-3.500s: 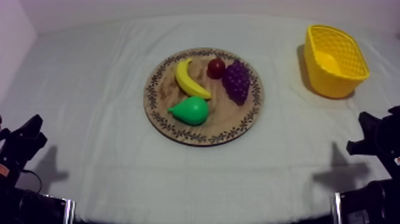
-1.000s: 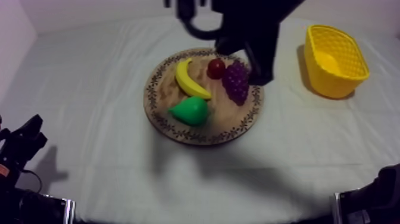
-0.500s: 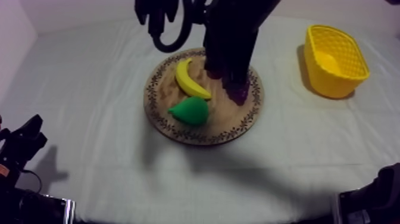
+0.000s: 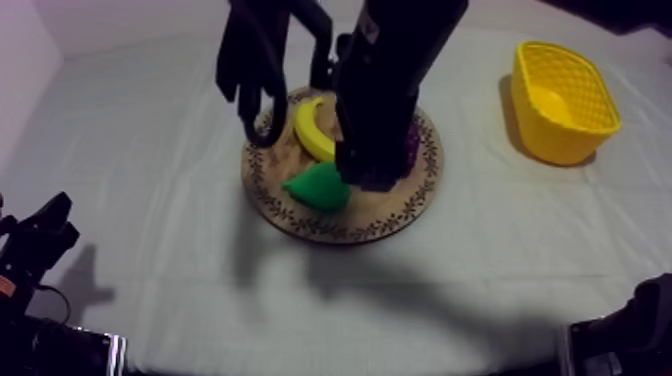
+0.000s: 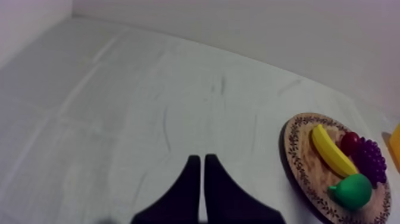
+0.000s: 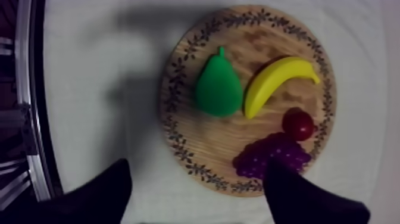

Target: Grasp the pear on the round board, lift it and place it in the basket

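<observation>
Green pear (image 6: 218,89) lies on its side on the wooden board (image 6: 178,149), stalk toward the rim, nothing gripping it. The banana (image 6: 277,80) is just beside it; whether they touch, can't tell. The small red fruit (image 6: 297,123) sits between the banana and the grapes (image 6: 271,156). One black finger cuts across part of the bunch.

Over the board's edge hangs the right gripper (image 6: 196,170), fingers spread wide with nothing held between them. The frame cuts both fingers off, so just their ends can be read. How high they hang above the fruit: can't tell.

Seen from above, the right arm (image 4: 385,90) reaches in over the board and blots out much of it. The grapes are down to a sliver of purple at the arm's edge. The banana is half covered, and one end of the pear tucks under the arm's lower end. The fingers can't be picked out of that black mass.

At the table's left the left gripper (image 5: 201,158) has its fingers pressed together in a narrow wedge, holding nothing. It sits over bare cloth (image 5: 119,119), well apart from the board. From its camera the board is clipped at the frame edge.

The yellow basket (image 4: 562,100) stands upright at the right side of the table, well apart from the board.
</observation>
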`<state>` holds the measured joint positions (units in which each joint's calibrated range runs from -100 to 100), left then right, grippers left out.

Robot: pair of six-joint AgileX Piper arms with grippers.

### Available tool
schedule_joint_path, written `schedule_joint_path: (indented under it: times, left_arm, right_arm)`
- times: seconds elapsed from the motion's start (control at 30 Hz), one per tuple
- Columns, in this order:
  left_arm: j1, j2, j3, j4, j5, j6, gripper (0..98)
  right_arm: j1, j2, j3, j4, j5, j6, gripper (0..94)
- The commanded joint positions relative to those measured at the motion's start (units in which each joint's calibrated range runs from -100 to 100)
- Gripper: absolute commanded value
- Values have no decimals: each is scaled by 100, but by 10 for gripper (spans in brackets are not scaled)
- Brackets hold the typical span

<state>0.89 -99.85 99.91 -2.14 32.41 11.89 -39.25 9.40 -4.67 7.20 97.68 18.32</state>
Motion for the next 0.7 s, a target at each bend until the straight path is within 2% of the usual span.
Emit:
schedule_joint_path:
  times: [0.0, 0.2, 0.67]
  left_arm:
    - [1, 2, -2, -3, 1, 0, 1]
    - [1, 2, -2, -3, 1, 0, 1]
    - [1, 2, -2, -3, 1, 0, 1]
  right_arm:
    - [-5, 106, 78, -60, -18, -9, 701]
    - [47, 552, 281, -154, -245, -57, 730]
    - [167, 1837, -52, -146, -753, -155, 744]
